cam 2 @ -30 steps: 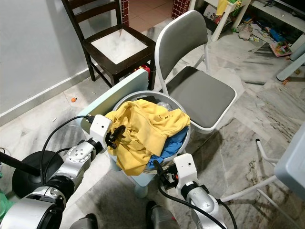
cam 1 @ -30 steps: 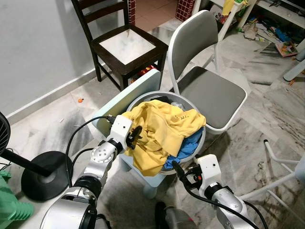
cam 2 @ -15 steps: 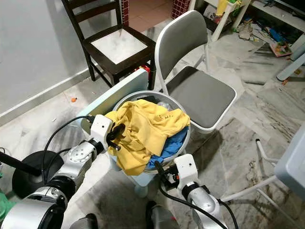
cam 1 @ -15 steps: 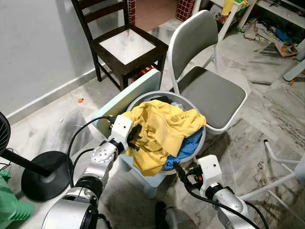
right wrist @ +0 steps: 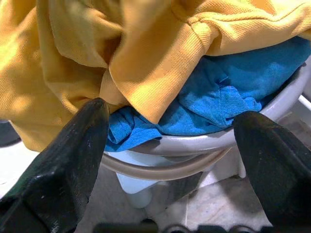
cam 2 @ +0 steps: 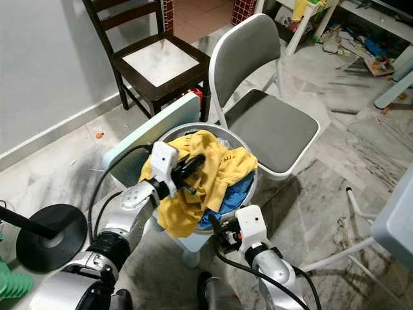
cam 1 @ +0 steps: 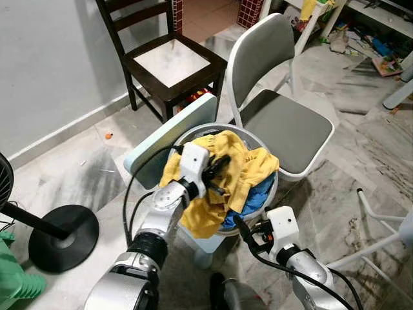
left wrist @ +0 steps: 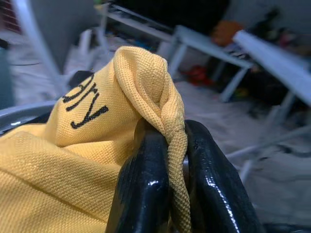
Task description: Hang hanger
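Note:
A grey round laundry basket (cam 1: 276, 185) stands on a pale blue child's chair (cam 1: 169, 137). In it a yellow shirt (cam 1: 248, 169) lies bunched over a blue cloth (cam 1: 257, 196). My left gripper (cam 1: 217, 173) is over the middle of the basket and shut on a fold of the yellow shirt. The left wrist view has that fold (left wrist: 146, 77) pinched between the two black fingers (left wrist: 143, 184). My right gripper (cam 1: 243, 230) is low at the basket's near rim, open; its fingers (right wrist: 73, 155) stand wide apart before the blue cloth (right wrist: 214, 104).
A grey folding chair (cam 1: 287, 126) stands just behind the basket, a dark wooden chair (cam 1: 173, 63) further back left. A black fan base (cam 1: 61, 236) is on the floor at left, a white frame leg (cam 1: 381, 216) at right. Clutter lies at the back right.
My left gripper has swung right from the basket's left rim to above its middle, dragging the yellow shirt's edge with it and bunching the shirt. The right gripper has hardly moved.

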